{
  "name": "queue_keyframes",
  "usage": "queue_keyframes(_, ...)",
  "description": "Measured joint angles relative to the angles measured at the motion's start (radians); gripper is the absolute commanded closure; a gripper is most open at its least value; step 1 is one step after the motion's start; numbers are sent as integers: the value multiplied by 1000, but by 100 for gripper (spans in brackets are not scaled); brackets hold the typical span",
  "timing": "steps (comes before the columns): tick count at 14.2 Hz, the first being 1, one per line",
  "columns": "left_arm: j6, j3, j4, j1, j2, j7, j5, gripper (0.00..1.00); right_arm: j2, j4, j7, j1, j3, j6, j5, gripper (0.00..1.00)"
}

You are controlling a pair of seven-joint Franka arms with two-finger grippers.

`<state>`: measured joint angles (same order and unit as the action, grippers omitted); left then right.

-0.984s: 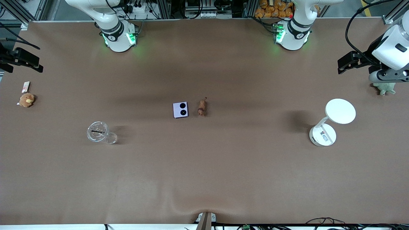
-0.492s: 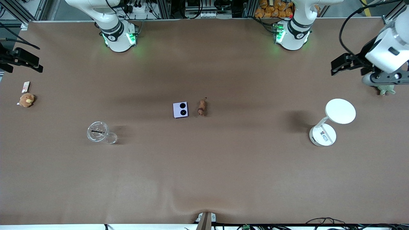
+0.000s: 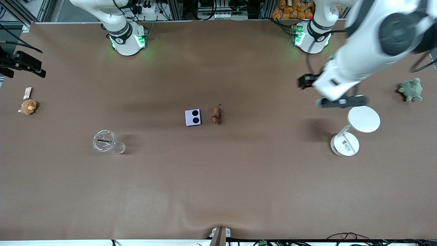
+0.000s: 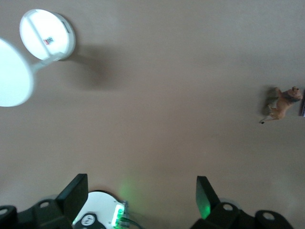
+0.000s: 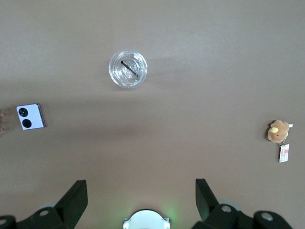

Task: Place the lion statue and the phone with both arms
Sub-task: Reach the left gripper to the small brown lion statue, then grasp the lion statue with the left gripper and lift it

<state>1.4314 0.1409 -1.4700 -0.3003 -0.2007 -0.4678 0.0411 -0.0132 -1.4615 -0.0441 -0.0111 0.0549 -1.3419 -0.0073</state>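
The lion statue [image 3: 215, 115], small and reddish-brown, lies at the table's middle. The pale lavender phone [image 3: 193, 117] with two black circles lies just beside it, toward the right arm's end. My left gripper [image 3: 341, 101] is open and empty, up in the air over the table by the white stand's round top. Its wrist view shows the lion [image 4: 282, 102] off to one side of the open gripper [image 4: 141, 188]. My right gripper [image 3: 24, 65] waits open and empty over the right arm's end of the table. Its wrist view shows the gripper [image 5: 141, 191] and the phone [image 5: 30, 117].
A white stand with a round top [image 3: 363, 119] stands toward the left arm's end, also in the left wrist view [image 4: 47, 34]. A grey-green plush turtle [image 3: 411, 89] lies near that end's edge. A clear lidded cup [image 3: 104, 140] and a tan plush [image 3: 28, 106] lie toward the right arm's end.
My left arm has swung from over the plush turtle toward the table's middle, uncovering the turtle. The right arm, lion and phone have not moved.
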Motion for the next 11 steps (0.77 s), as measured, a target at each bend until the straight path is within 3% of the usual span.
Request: queue_keyframes(11, 327, 0, -2, -345, -321, -377, -29, 0, 0, 0, 0, 0, 0, 0, 0, 0)
